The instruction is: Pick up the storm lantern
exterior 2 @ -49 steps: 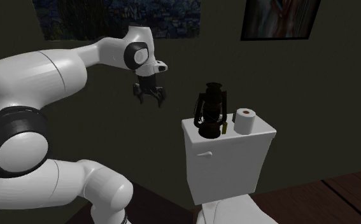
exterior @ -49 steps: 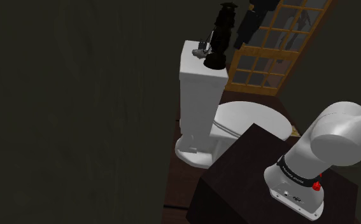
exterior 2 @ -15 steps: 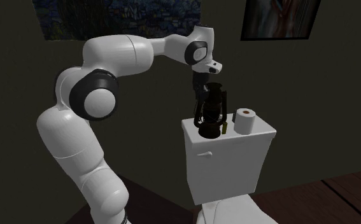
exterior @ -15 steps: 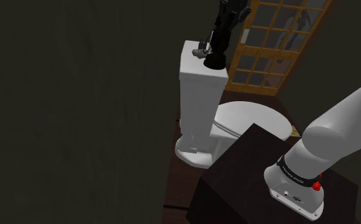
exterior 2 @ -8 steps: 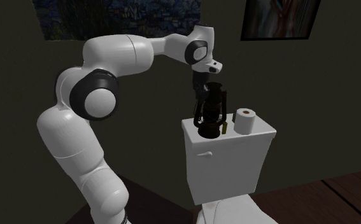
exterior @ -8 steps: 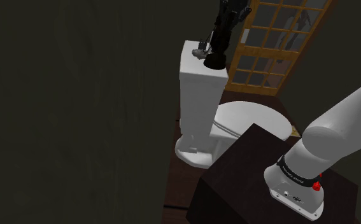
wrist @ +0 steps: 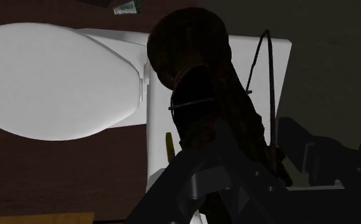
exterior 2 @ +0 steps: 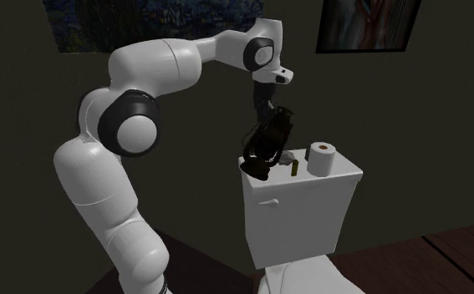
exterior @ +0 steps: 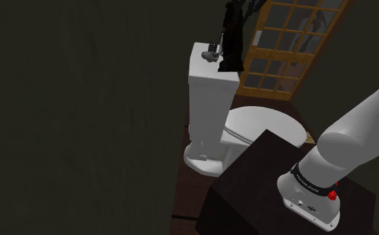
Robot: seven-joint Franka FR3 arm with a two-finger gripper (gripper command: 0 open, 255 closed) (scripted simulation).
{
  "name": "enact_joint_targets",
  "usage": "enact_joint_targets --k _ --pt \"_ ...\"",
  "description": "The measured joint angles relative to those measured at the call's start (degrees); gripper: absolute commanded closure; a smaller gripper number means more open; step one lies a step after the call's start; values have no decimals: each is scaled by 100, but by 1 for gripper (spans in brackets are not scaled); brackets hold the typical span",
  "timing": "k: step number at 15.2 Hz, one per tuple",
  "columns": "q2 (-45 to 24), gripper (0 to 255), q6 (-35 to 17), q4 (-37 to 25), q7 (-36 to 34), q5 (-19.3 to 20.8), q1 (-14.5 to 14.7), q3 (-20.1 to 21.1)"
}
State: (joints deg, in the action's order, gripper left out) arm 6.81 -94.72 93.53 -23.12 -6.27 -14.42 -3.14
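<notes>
The storm lantern (exterior 2: 265, 147) is a dark, nearly black lamp with a wire handle. It hangs tilted just over the top of the white toilet tank (exterior 2: 302, 209), its base swung toward the second exterior view's left. My gripper (exterior 2: 270, 115) is shut on its upper part. From the shoulder view the lantern (exterior: 230, 41) is a dark column above the tank (exterior: 208, 87), under the gripper (exterior: 237, 12). In the wrist view the black fingers (wrist: 184, 186) clasp the dark brown lantern (wrist: 198, 83), whose wire handle loops out to one side.
A toilet paper roll (exterior 2: 321, 159) and a small yellowish item (exterior 2: 294, 168) stand on the tank. The closed toilet lid (exterior: 261, 123) lies below it. A wooden lattice door (exterior: 281, 47) is behind. My dark stand (exterior: 248, 193) sits close to the toilet.
The lantern has come up off the tank and tipped over, its base swinging toward the second exterior view's left. The hand has risen slightly with it.
</notes>
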Motion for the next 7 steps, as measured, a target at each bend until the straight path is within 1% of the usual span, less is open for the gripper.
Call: enact_joint_targets --k 7 --pt "-235 255 586 -818 -37 -14 -8 -17"
